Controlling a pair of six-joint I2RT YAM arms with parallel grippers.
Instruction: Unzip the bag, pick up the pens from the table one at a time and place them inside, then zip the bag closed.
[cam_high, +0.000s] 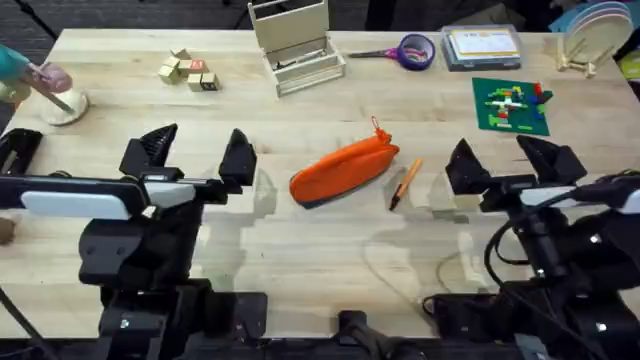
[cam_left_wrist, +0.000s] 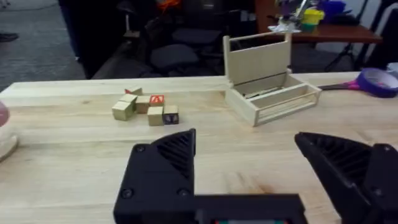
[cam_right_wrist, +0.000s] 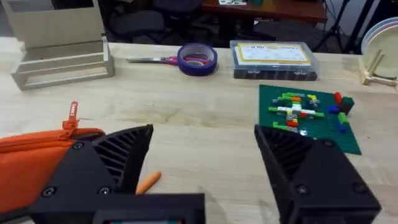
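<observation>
Overhead: orange bag (cam_high: 345, 170) zipped, mid-table (cam_high: 320, 250); pen (cam_high: 405, 183) just beside it on the right. Left gripper (cam_high: 197, 157) and right gripper (cam_high: 503, 160) wide apart, holding nothing.
Left wrist: letter blocks (cam_left_wrist: 145, 108), one showing a red "A"; wooden rack (cam_left_wrist: 268, 78); chairs behind.
Right wrist: tape roll (cam_right_wrist: 197, 60); labelled box (cam_right_wrist: 273, 59), writing unreadable.

The black left arm's two-finger gripper (cam_high: 198, 155) hangs with its fingers spread wide apart, holding nothing. The black right arm's gripper (cam_high: 505, 160) hangs likewise, fingers parted and empty.
</observation>
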